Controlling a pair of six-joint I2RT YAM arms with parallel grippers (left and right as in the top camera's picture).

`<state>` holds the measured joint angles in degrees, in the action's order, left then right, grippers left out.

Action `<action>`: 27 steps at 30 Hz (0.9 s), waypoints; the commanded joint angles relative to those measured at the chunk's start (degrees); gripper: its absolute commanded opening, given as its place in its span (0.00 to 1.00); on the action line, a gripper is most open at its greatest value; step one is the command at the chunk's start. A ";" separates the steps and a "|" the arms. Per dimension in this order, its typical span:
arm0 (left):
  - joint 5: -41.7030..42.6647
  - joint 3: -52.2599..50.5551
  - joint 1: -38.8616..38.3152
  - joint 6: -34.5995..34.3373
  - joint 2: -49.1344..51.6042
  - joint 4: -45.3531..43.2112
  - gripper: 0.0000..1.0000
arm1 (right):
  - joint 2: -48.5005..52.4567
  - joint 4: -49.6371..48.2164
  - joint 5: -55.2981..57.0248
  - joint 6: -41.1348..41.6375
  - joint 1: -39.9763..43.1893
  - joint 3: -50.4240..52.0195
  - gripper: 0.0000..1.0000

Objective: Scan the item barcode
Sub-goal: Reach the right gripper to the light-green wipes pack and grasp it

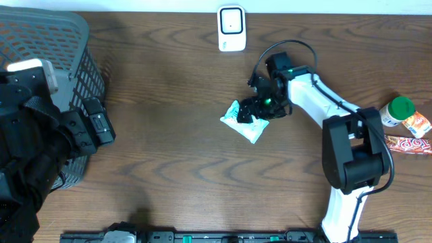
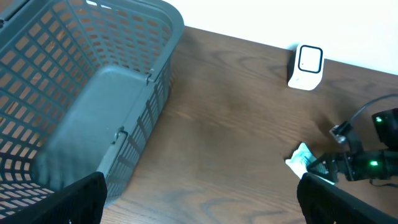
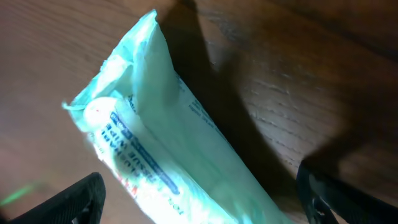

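A pale green tissue pack (image 1: 250, 127) lies on the wooden table near the middle. Up close, the tissue pack (image 3: 168, 143) fills the right wrist view, with blue print along one side. My right gripper (image 1: 260, 108) hovers right over it, open, one finger (image 3: 74, 202) on each side of the pack and not clamped. The white scanner (image 1: 231, 28) stands at the table's far edge, well behind the pack. My left gripper (image 2: 199, 208) is open and empty, beside the basket at the far left. From there I also see the pack (image 2: 300, 158) and the scanner (image 2: 306, 65).
A grey mesh basket (image 1: 74, 40) fills the far left corner, seen again as the basket (image 2: 93, 93) in the left wrist view. At the right edge stand a green-capped bottle (image 1: 398, 111), an orange packet (image 1: 418, 123) and a candy bar (image 1: 408, 144).
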<state>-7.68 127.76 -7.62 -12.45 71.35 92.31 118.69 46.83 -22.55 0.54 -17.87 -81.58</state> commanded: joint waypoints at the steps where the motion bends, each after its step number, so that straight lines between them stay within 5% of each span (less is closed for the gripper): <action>1: -0.52 -0.04 -0.17 -0.31 -0.26 4.46 0.98 | 2.82 -0.66 13.66 -1.22 -3.85 1.20 0.95; 5: -0.52 -0.04 -0.20 -0.33 -0.26 4.46 0.98 | 2.82 -1.29 20.96 -1.27 -7.54 1.20 0.77; 9: -0.52 -0.04 -0.17 -0.33 -0.26 4.46 0.98 | 2.82 -2.08 22.12 -0.68 -8.85 1.20 0.29; 15: -0.52 -0.04 -0.17 -0.33 -0.26 4.46 0.98 | 2.71 0.52 22.14 1.20 -8.70 -0.11 0.02; 21: -0.52 -0.04 -0.20 -0.33 -0.26 4.46 0.98 | 2.69 11.10 17.75 2.60 -8.46 -7.10 0.01; 27: -0.52 -0.04 -0.20 -0.33 -0.26 4.46 0.98 | 2.69 19.93 -3.82 -0.13 -6.03 -12.92 0.01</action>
<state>-7.68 127.76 -7.62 -12.43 71.35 92.31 121.30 64.75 -11.53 2.00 -25.87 -91.48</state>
